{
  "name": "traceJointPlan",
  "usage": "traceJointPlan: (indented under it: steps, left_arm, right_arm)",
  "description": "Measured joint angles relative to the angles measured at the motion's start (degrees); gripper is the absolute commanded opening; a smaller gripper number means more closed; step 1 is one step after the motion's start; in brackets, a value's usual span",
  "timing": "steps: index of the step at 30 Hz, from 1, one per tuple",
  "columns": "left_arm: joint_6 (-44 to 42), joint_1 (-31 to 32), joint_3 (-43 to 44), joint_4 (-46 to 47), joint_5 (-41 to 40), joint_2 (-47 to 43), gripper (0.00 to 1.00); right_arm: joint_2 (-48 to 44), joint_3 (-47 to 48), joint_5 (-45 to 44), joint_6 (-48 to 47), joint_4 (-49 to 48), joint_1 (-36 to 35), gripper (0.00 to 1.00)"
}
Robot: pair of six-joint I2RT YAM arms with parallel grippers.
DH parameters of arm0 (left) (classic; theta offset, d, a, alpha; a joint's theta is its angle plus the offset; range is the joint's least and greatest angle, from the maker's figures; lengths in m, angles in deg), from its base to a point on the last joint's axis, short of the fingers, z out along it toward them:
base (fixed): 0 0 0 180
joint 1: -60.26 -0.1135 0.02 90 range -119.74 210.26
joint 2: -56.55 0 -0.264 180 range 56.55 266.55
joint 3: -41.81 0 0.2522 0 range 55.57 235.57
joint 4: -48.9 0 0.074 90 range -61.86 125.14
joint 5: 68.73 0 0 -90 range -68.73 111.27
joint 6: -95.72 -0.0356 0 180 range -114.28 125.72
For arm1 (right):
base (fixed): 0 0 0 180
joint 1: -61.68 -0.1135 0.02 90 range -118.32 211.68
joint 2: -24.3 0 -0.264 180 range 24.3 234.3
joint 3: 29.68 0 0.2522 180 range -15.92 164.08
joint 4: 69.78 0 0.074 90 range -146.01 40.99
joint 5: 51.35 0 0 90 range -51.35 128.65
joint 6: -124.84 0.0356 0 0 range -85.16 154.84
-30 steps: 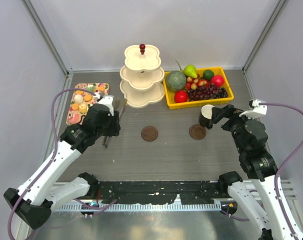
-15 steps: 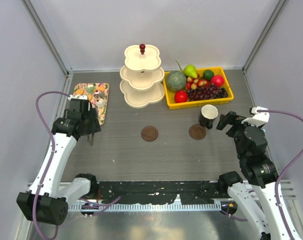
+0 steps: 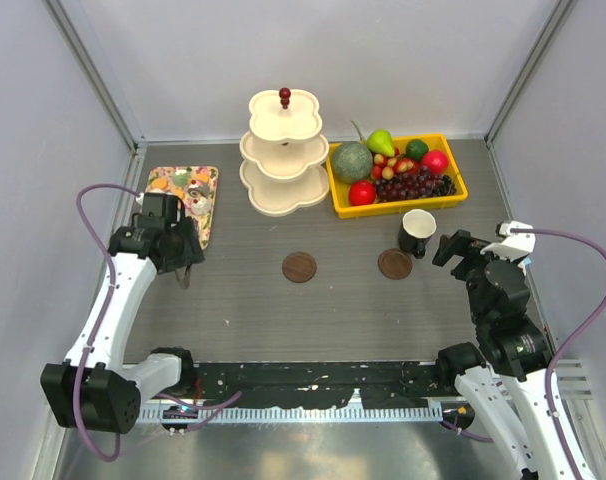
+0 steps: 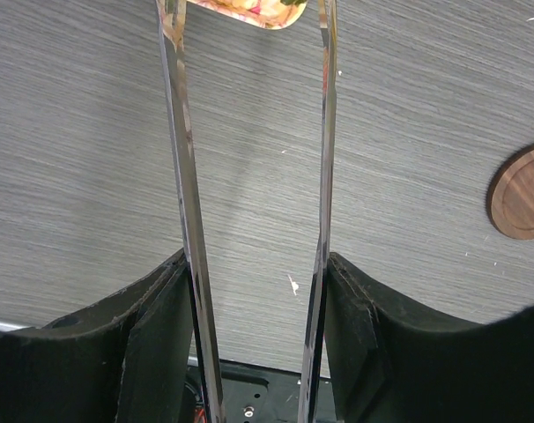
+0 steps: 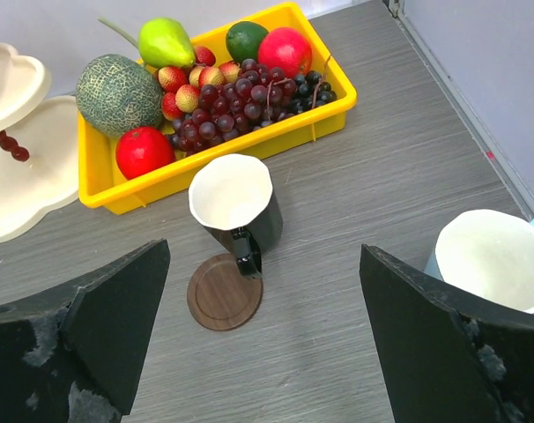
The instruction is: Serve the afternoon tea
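Note:
Small sweets (image 3: 180,180) lie on a flowered tray (image 3: 209,222) at the far left, partly hidden by my left arm. My left gripper (image 3: 180,262) (image 4: 256,273) is shut on metal tongs (image 4: 186,176), whose arms stand apart over bare table just short of the tray's corner (image 4: 249,11). The black mug (image 3: 417,232) (image 5: 236,207) stands upright at the edge of a round wooden coaster (image 5: 223,295). A white-and-blue mug (image 5: 492,260) stands to the right, hidden in the top view. My right gripper (image 3: 458,245) (image 5: 265,264) is open and empty, short of both mugs.
A cream three-tier stand (image 3: 283,160) stands at the back centre. A yellow tray of fruit (image 3: 453,190) sits at the back right. A second wooden coaster (image 3: 299,266) lies mid-table. Walls close in on the left, back and right.
My left arm swung left with the tongs, from near the stand to beside the flowered tray. My right gripper drew back from the black mug a little to the right.

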Motion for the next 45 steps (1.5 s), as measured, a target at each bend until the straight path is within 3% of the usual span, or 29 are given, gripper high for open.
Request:
traceJointPlan:
  steps: [26, 40, 45]
  left_arm:
    - [6.3, -0.7, -5.6, 12.7, -3.4, 10.7, 0.56]
    - [7.3, -0.7, -7.8, 12.5, -2.9, 7.7, 0.31]
    - [7.3, -0.9, -7.8, 9.8, -2.9, 3.3, 0.30]
  right_arm:
    - [-1.4, -0.3, 1.6, -0.4, -1.3, 0.0, 0.96]
    - [-1.4, -0.5, 2.5, -0.4, -1.3, 0.0, 0.96]
    - [-1.4, -0.6, 2.5, -0.4, -1.3, 0.0, 0.96]
